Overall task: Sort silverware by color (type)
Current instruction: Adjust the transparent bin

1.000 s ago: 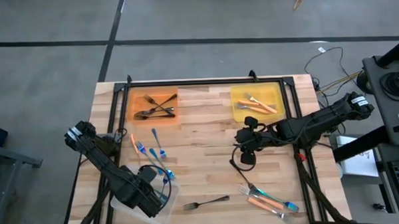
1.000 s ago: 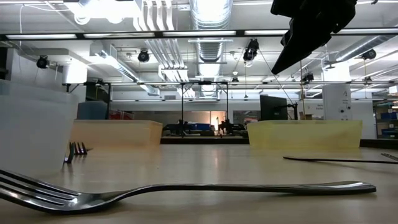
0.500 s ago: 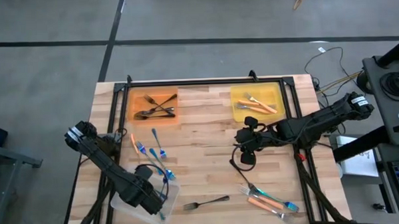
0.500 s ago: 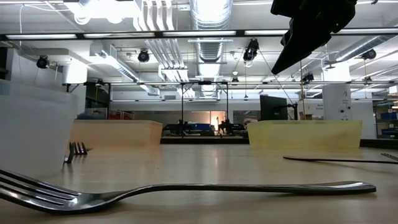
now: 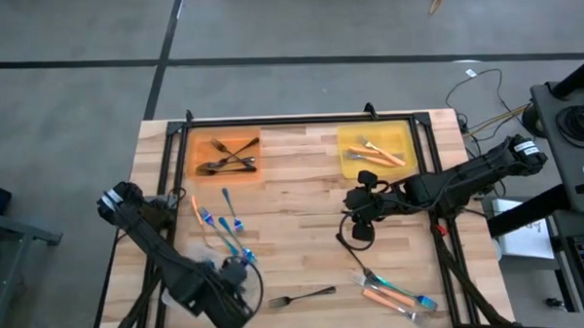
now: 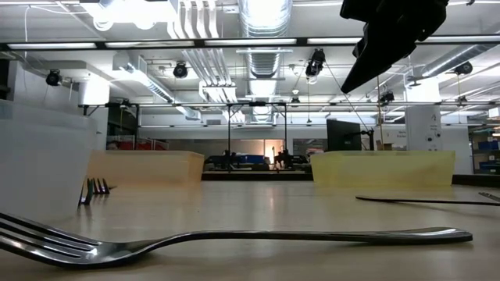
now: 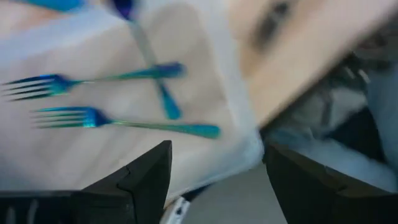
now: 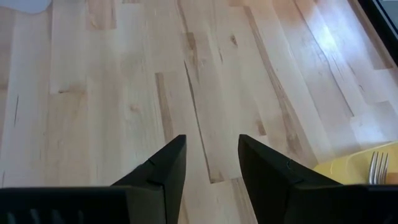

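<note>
My left gripper (image 5: 231,301) hangs open over the clear tray (image 5: 255,274) at the near left, pointing down. Below it, blue forks (image 7: 124,119) lie flat in that tray. More blue silverware (image 5: 228,223) and an orange-handled piece (image 5: 194,206) lie loose on the wood beyond the tray. A dark fork (image 5: 302,298) lies flat near the front edge. My right gripper (image 5: 360,220) is open above bare wood right of centre, with nothing between its fingers (image 8: 165,168).
An orange tray (image 5: 202,148) with dark forks stands at the far left. A yellow tray (image 5: 400,139) with orange-handled pieces stands at the far right. Orange and blue utensils (image 5: 394,292) lie near the front right. Bare wood lies mid-table.
My left gripper has moved a little toward the table's near edge over the clear tray and has tipped to point more steeply down. It has stayed open.
</note>
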You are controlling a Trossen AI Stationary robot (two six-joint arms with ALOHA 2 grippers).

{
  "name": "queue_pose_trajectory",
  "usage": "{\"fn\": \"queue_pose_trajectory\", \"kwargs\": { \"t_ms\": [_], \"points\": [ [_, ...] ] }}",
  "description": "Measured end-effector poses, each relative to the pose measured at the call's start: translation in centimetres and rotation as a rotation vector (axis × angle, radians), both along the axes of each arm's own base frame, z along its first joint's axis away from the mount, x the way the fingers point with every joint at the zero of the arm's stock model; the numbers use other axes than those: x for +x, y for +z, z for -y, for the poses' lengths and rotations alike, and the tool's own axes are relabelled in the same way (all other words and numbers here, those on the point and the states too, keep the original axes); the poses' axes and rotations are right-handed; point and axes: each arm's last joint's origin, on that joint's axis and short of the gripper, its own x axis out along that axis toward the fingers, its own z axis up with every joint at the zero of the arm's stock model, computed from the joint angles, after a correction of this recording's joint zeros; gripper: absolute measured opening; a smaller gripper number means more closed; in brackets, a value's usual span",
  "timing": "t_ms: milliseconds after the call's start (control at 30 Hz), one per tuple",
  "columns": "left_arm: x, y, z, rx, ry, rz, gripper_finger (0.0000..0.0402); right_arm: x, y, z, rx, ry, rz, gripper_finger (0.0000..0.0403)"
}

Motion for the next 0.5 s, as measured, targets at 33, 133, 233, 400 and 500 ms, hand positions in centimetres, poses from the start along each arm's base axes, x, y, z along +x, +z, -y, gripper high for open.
{"fn": "queue_pose_trajectory", "kwargs": {
  "t_ms": [33, 133, 233, 400, 500],
  "points": [
    [0.1, -0.2, 0.5, -0.009, -0.029, 0.014, 0.0236, 0.0, 0.0, 0.0, 0.0, 0.0, 0.0, 0.0137],
    [0.3, -1.1, 1.7, 0.003, -0.078, 0.004, 0.0236, 0.0, 0.0, 0.0, 0.0, 0.0, 0.0, 0.0137],
    [0.8, -2.0, 2.8, -0.008, -0.097, -0.028, 0.0236, 0.0, 0.0, 0.0, 0.0, 0.0, 0.0, 0.0137],
    [2.2, -3.3, 4.8, -0.019, -0.139, -0.063, 0.0236, 0.0, 0.0, 0.0, 0.001, 0.0, 0.002, 0.0137],
    [2.8, -4.1, 5.4, 0.048, -0.134, -0.143, 0.0236, 0.0, 0.0, 0.0, 0.001, 0.0, 0.003, 0.0137]
  ]
}}
